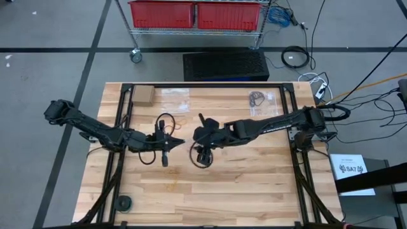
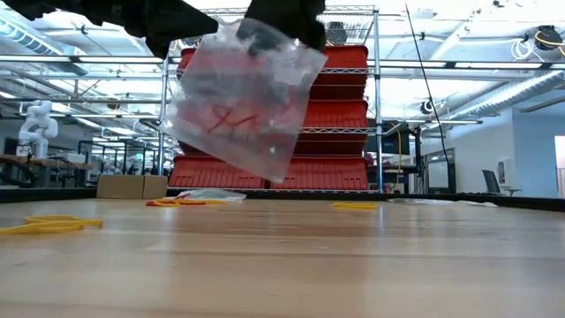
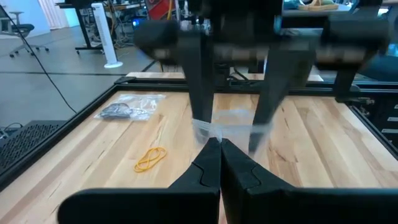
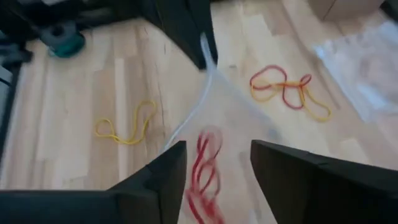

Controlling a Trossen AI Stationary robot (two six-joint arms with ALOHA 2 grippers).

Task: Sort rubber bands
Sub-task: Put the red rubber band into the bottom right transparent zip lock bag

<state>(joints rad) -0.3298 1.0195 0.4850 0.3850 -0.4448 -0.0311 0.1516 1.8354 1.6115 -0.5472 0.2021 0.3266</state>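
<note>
A clear plastic bag (image 2: 243,106) with red rubber bands (image 4: 204,165) inside hangs above the table's middle between both grippers. My left gripper (image 3: 219,148) is shut on one upper corner of the bag. My right gripper (image 4: 217,174) is open just right of it (image 1: 203,137), its fingers standing apart on either side of the bag's upper part. Loose bands lie flat on the wood: a yellow one (image 4: 124,127), a red, orange and yellow cluster (image 4: 289,87), and more yellow ones near the left edge (image 2: 48,225). My left gripper pinches the bag's upper corner (image 4: 205,53) between its two shut fingers, coming level from the table's left. The bag is lifted clear and hangs tilted below. My right gripper's spread fingers (image 3: 199,87) straddle the bag's upper edge (image 3: 230,127); whether they touch it, or one is inside, I cannot tell.
At the far edge lie a cardboard box (image 1: 143,95), an empty clear bag (image 1: 175,100) and a bag with dark bands (image 1: 261,98). A dark roll (image 1: 123,203) sits near the front left corner. The black loop (image 1: 147,156) at the left gripper is its own cable.
</note>
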